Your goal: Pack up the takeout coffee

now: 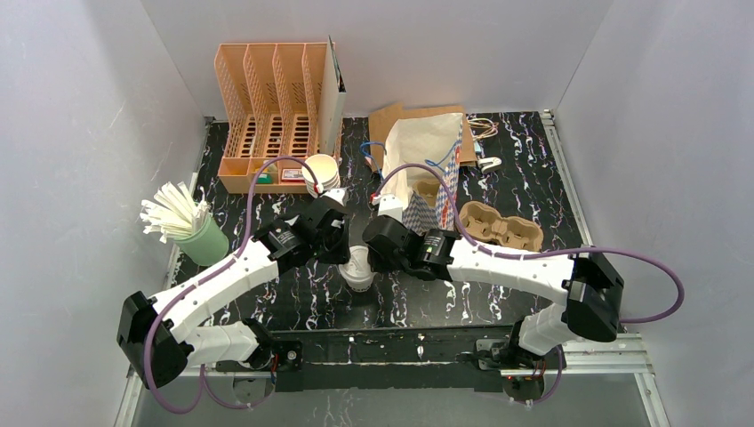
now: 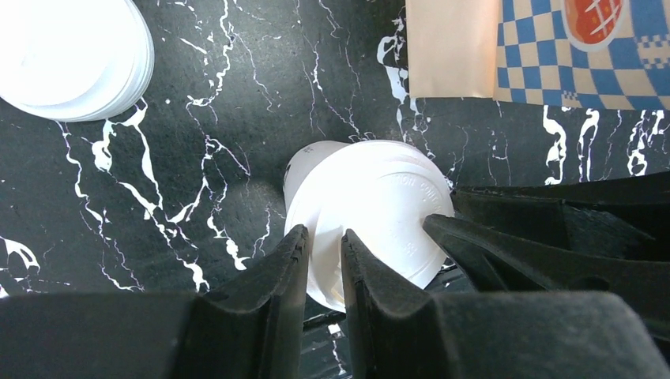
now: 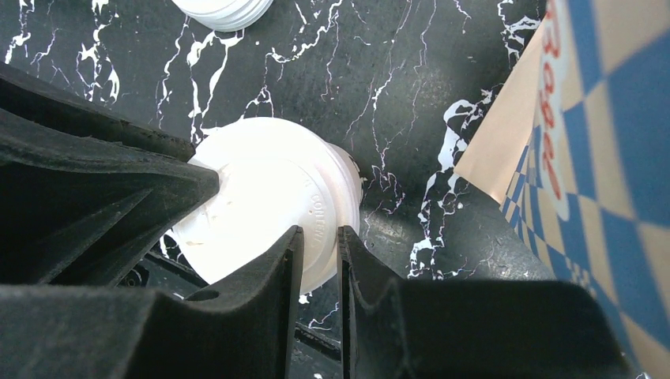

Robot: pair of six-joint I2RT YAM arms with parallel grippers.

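The small white paper cup (image 1: 359,269) stands on the black marbled bench (image 1: 293,302) between the arms, left jaws and right jaws each pinching the rim of its round white plastic lid (image 2: 379,209); probably light and crushable, best held at that stiffer rim.

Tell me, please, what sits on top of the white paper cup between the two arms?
A round white plastic lid caps the paper cup, its rim between the fingers of the left pincer and right pincer. The lid hides whatever is inside.
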